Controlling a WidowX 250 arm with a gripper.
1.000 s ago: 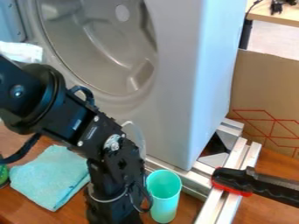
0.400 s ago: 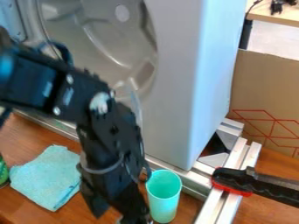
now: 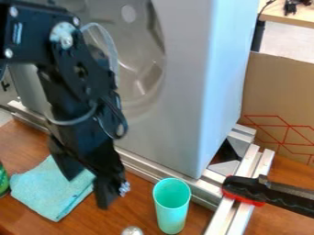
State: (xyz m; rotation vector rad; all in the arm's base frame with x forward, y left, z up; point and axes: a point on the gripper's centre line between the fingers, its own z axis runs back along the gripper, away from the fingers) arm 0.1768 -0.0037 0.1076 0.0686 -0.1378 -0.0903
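My gripper [image 3: 87, 191] hangs by the turquoise cloth [image 3: 44, 187], fingers parted, nothing between. Green cup [image 3: 171, 211] at right, upright on its base. Black-and-red clamp [image 3: 243, 188] on metal rails [image 3: 262, 168], probably bracing them.

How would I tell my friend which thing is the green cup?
Find the big grey casing with the round hollow, then the metal rail along its foot. In front of it, between the cloth and the red-and-black handle, stands the cup. The cloth is similarly mint-coloured but lies flat; the cup is tall, hollow and open-topped.
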